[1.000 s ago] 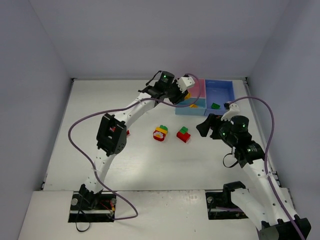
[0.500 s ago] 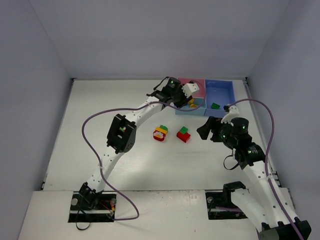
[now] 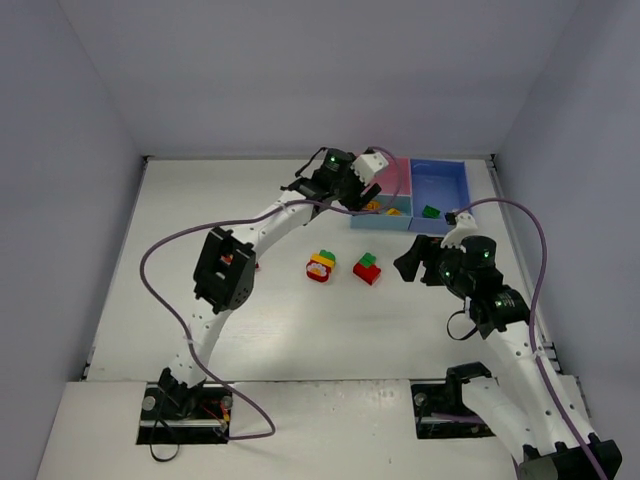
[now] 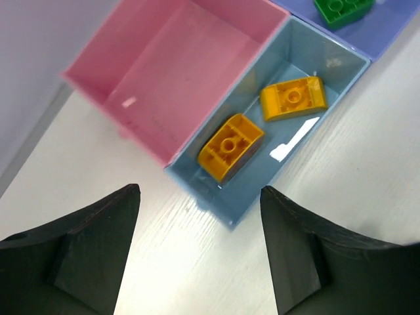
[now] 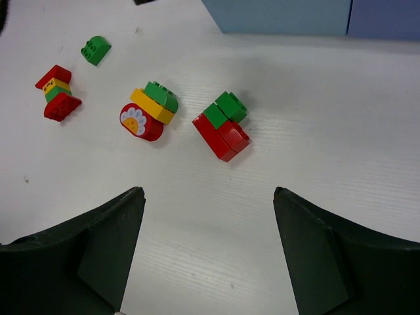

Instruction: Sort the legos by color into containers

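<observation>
Lab cell, plain white walls [image 3: 300, 70]

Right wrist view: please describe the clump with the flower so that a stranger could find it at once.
On the white table, near the blue trays, the flower clump lies between a red-green clump and a striped stack. Only it has a round red piece printed with a white-and-yellow flower.

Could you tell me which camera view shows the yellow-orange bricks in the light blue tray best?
The left wrist view: both yellow-orange bricks lie unobstructed in the light blue tray. The top view shows them only as tiny orange specks; the right wrist view shows just the tray's outer wall.
</observation>
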{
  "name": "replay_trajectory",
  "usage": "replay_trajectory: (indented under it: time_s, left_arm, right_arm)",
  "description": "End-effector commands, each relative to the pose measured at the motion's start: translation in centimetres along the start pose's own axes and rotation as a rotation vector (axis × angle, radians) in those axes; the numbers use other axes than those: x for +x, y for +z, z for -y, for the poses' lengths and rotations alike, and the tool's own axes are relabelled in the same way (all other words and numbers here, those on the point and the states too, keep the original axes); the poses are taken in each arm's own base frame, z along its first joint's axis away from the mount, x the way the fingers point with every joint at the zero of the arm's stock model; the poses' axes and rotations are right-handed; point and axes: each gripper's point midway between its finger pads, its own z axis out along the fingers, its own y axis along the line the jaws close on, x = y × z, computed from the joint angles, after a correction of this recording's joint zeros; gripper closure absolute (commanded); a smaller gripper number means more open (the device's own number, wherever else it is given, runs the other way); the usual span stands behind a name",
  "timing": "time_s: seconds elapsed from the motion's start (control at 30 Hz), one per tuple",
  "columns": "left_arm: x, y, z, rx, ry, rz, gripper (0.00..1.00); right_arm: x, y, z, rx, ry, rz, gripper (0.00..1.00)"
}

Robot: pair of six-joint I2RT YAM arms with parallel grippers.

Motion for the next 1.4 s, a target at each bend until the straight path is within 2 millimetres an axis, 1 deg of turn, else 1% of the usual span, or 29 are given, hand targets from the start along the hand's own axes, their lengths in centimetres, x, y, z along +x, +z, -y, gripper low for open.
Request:
replay_trajectory:
  time_s: [0.0,0.03,0.07,0.1,0.13,0.17,0.2,0.23,0.3,0.33,0.37,0.4,0.47,0.5,0.57,0.6,0.67,0.7,0.77,0.9,1.0,1.03,1.1,1.2,1.23,1.27,1.3,1.33,1.37]
  left_arm:
    - [-7.7,-8.5,-5.8,-0.204,-0.097,0.168,0.32]
    - [-7.7,-10.4,-6.2,-0.224,-0.110,0.154,0.32]
    - [-6.7,-11.2,-6.7,-0.238,-0.123,0.130,0.32]
    - [-5.4,-12.2,-8.1,-0.276,-0.141,0.099,0.32]
    - [-3.3,-13.4,-8.1,-0.289,-0.159,0.051,0.32]
    - [-1.9,-14.0,-8.6,-0.304,-0.169,0.021,0.32]
    - [-0.2,-14.8,-9.8,-0.329,-0.191,-0.009,0.32]
    - [2.4,-15.4,-9.6,-0.330,-0.212,-0.066,0.32]
    - [5.3,-16.1,-10.1,-0.336,-0.243,-0.127,0.32]
    - [8.0,-16.5,-10.5,-0.346,-0.272,-0.186,0.32]
    - [9.2,-16.7,-10.6,-0.348,-0.287,-0.216,0.32]
    - [11.3,-16.7,-10.8,-0.348,-0.310,-0.267,0.32]
    - [13.5,-16.6,-10.4,-0.335,-0.330,-0.329,0.32]
    - [14.6,-16.1,-10.1,-0.326,-0.337,-0.356,0.32]
    - [16.0,-15.8,-10.2,-0.323,-0.356,-0.388,0.32]
    - [17.2,-15.3,-10.1,-0.317,-0.373,-0.412,0.32]
    - [18.4,-15.3,-10.4,-0.310,-0.411,-0.441,0.32]
    - [19.4,-14.9,-10.3,-0.301,-0.423,-0.467,0.32]
    - [20.5,-14.8,-10.3,-0.292,-0.440,-0.500,0.32]
    - [21.5,-14.8,-9.7,-0.269,-0.451,-0.533,0.33]
    - [22.5,-14.8,-9.0,-0.254,-0.457,-0.553,0.38]
    - [22.6,-14.7,-9.0,-0.258,-0.458,-0.546,0.44]
    - [23.5,-14.6,-8.6,-0.247,-0.463,-0.557,0.53]
    - [23.8,-14.4,-8.1,-0.229,-0.468,-0.562,0.62]
    - [23.7,-14.4,-7.9,-0.218,-0.466,-0.562,0.67]
    - [23.3,-14.6,-8.0,-0.215,-0.466,-0.549,0.78]
    - [23.3,-14.7,-7.6,-0.200,-0.467,-0.543,0.82]
    - [21.9,-15.1,-7.9,-0.201,-0.444,-0.501,0.86]
    - [20.8,-15.2,-7.5,-0.176,-0.431,-0.463,0.99]
  right_arm:
    - [-1.6,0.1,-0.7,-0.024,-0.052,0.042,0.24]
    - [-1.9,0.1,-0.8,-0.025,-0.056,0.046,0.24]
    - [-2.0,0.1,-0.7,-0.025,-0.063,0.045,0.24]
    - [-1.9,0.3,-0.7,-0.025,-0.065,0.037,0.24]
    - [-2.0,0.3,-0.8,-0.027,-0.066,0.034,0.24]
    - [-1.9,0.5,-0.7,-0.025,-0.069,0.029,0.24]
    - [-1.9,0.5,-0.7,-0.026,-0.072,0.027,0.24]
    - [-2.0,0.5,-0.8,-0.029,-0.073,0.026,0.24]
    - [-1.9,0.7,-0.8,-0.032,-0.077,0.020,0.24]
    - [-2.0,0.7,-0.9,-0.035,-0.080,0.021,0.24]
    - [-2.0,0.7,-1.0,-0.046,-0.084,0.019,0.24]
    - [-2.0,0.7,-1.1,-0.051,-0.092,0.019,0.24]
    - [-1.9,0.7,-1.3,-0.062,-0.097,0.015,0.24]
    - [-1.9,0.7,-1.3,-0.065,-0.098,0.018,0.23]
    - [-1.8,0.7,-1.3,-0.065,-0.098,0.014,0.23]
    - [-1.8,0.7,-1.3,-0.064,-0.096,0.016,0.23]
    - [-1.8,0.6,-1.6,-0.085,-0.097,0.016,0.23]
    - [-1.7,0.5,-1.8,-0.091,-0.097,0.015,0.23]
    - [-1.7,0.5,-2.0,-0.102,-0.095,0.013,0.23]
    - [-1.6,0.4,-1.9,-0.099,-0.086,0.015,0.23]
    - [-1.6,0.5,-1.9,-0.096,-0.084,0.014,0.23]
    - [-1.6,0.6,-1.9,-0.096,-0.085,0.013,0.23]
    - [-1.7,0.7,-1.8,-0.095,-0.086,0.012,0.23]
    - [-1.8,0.9,-1.8,-0.094,-0.091,0.008,0.23]
    - [-2.1,0.9,-1.9,-0.096,-0.093,0.015,0.23]
    - [-2.1,1.0,-1.9,-0.096,-0.093,0.014,0.23]
    - [-2.2,1.1,-1.9,-0.096,-0.091,0.010,0.23]
    - [-2.4,1.0,-2.2,-0.105,-0.096,0.015,0.23]
    - [-2.6,1.1,-2.3,-0.109,-0.095,0.015,0.23]
